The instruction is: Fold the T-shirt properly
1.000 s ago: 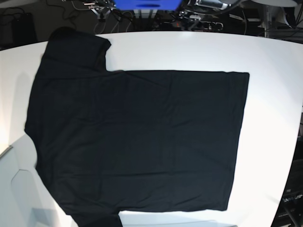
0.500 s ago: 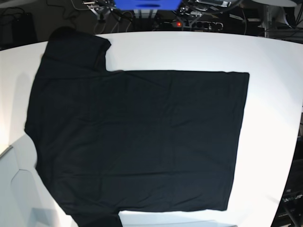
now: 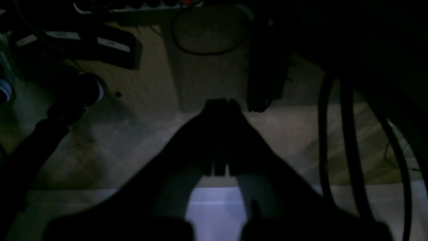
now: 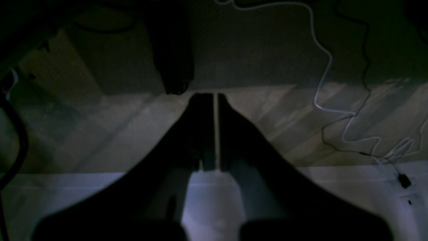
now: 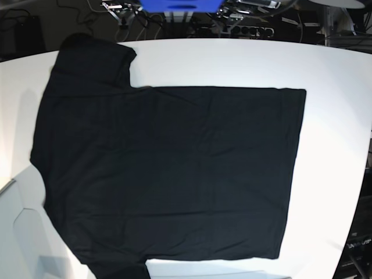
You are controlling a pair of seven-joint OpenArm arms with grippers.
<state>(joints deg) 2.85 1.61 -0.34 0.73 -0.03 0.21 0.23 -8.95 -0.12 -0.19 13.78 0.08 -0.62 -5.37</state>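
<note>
The right gripper (image 4: 209, 103), at the base view's left, has its dark fingers pressed together with no cloth between them. Its arm is drawn back beyond the far edge of the white table (image 5: 337, 110), and only a small part of it shows at the top of the base view. In its wrist view, from left to right, come a thick black cable (image 4: 18, 144), a dark upright post (image 4: 172, 50) and a thin pale wire (image 4: 321, 83) that wanders down into a loose tangle

The T-shirt (image 5: 174, 174) lies black and flat over most of the table, well apart from both grippers. One sleeve reaches up at the far left, the other runs down out of view at the near left, and the straight hem stands at the right

The left gripper (image 3: 222, 108), at the base view's right, is likewise pressed together and holds nothing. Its arm is also drawn back past the table's far edge. Its wrist view shows a black rod (image 3: 40, 147) slanting at the left, a dark post (image 3: 267, 67) right of the middle, and black cables (image 3: 351, 144) hanging at the right
</note>
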